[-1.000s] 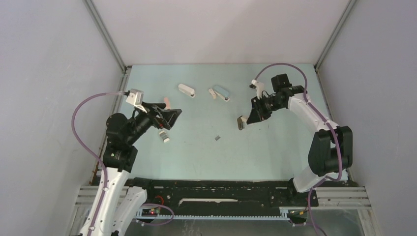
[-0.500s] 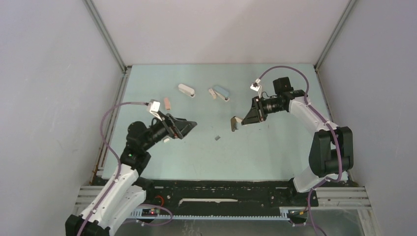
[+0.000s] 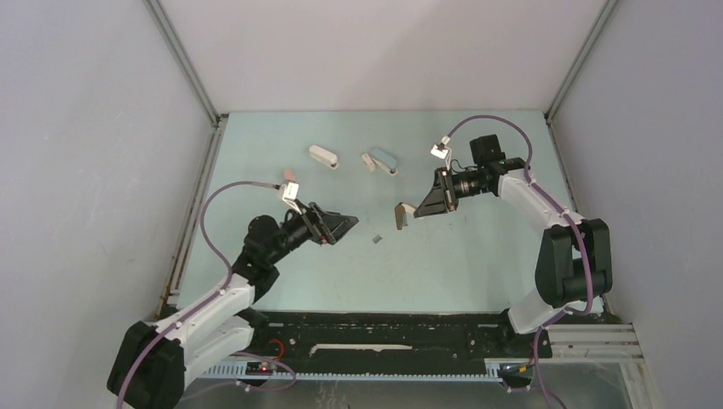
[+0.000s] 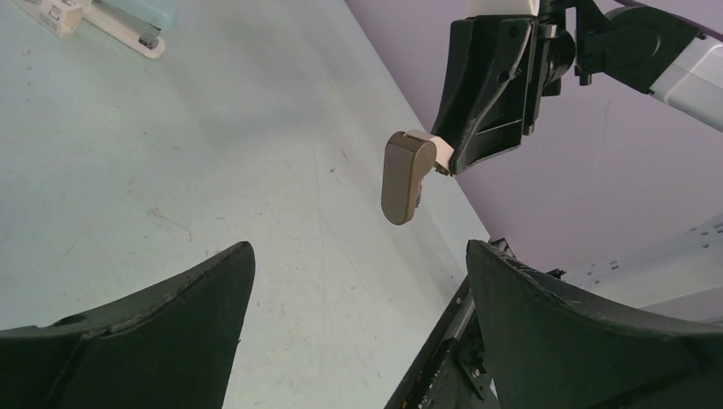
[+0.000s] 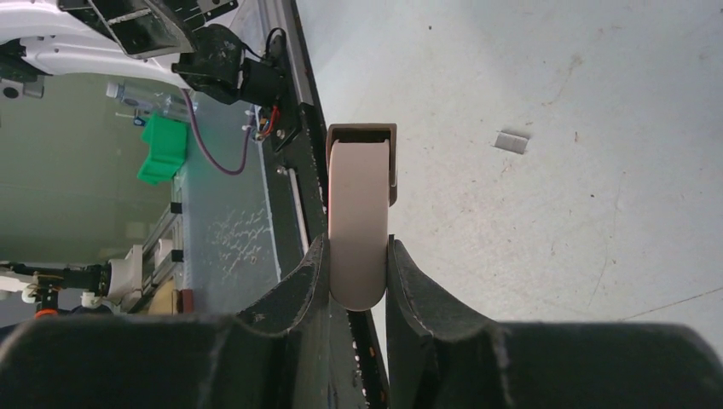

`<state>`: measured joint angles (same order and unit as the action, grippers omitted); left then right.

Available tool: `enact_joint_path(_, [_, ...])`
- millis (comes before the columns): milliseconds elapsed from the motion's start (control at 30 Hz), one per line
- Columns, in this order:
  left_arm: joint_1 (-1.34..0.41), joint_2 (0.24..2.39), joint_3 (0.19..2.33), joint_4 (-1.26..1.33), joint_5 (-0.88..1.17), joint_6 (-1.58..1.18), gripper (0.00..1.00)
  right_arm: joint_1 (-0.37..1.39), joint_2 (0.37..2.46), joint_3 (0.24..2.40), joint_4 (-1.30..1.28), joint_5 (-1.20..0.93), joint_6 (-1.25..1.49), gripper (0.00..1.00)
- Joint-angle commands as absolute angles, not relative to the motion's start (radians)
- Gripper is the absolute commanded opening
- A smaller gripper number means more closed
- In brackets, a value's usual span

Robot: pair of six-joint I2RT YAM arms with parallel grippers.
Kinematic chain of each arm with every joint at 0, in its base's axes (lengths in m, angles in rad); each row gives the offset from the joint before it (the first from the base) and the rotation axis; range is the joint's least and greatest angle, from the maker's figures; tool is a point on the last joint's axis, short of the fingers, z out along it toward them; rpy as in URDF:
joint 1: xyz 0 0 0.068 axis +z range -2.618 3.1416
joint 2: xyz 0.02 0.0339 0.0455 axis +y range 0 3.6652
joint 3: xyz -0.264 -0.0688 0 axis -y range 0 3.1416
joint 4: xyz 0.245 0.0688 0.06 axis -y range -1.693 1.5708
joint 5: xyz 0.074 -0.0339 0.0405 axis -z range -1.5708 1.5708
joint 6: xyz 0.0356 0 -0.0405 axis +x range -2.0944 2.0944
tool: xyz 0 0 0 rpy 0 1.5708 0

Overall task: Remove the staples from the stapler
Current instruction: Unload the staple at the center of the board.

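A small beige stapler [image 3: 401, 214] hangs above the table in my right gripper [image 3: 417, 210], whose fingers are shut on its rear end. The right wrist view has the stapler [image 5: 359, 213] sticking straight out between the pads of that gripper [image 5: 358, 249]. One short grey strip of staples [image 3: 376, 239] lies on the table below and left of it, and it also shows in the right wrist view as the strip [image 5: 511, 142]. My left gripper [image 3: 344, 227] stands open and empty, left of the strip. Its camera looks across at the stapler [image 4: 407, 176] past the open left gripper [image 4: 358, 251].
At the back of the table lie a white stapler [image 3: 323, 157] and a blue-and-white stapler [image 3: 383, 160]; the blue one also appears as the stapler [image 4: 128, 21]. A pink stapler [image 3: 291, 174] peeks out behind the left wrist camera. Grey walls enclose the table.
My left arm has swung right and forward toward the table's middle, gripper still open. My right gripper has carried the beige stapler a little to the left.
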<state>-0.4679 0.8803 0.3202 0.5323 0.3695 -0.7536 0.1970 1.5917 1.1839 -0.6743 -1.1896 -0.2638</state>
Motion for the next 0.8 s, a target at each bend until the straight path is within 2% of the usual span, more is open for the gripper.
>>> enact_joint_path(0, [-0.491, 0.906, 0.291, 0.683, 0.35, -0.776, 1.0, 0.204, 1.59, 1.18, -0.643, -1.252, -0.241, 0.0])
enact_joint_path(767, [-0.537, 1.095, 0.293, 0.887, 0.36, -0.848, 1.0, 0.222, 1.602, 1.18, -0.649, -1.301, -0.247, 0.0])
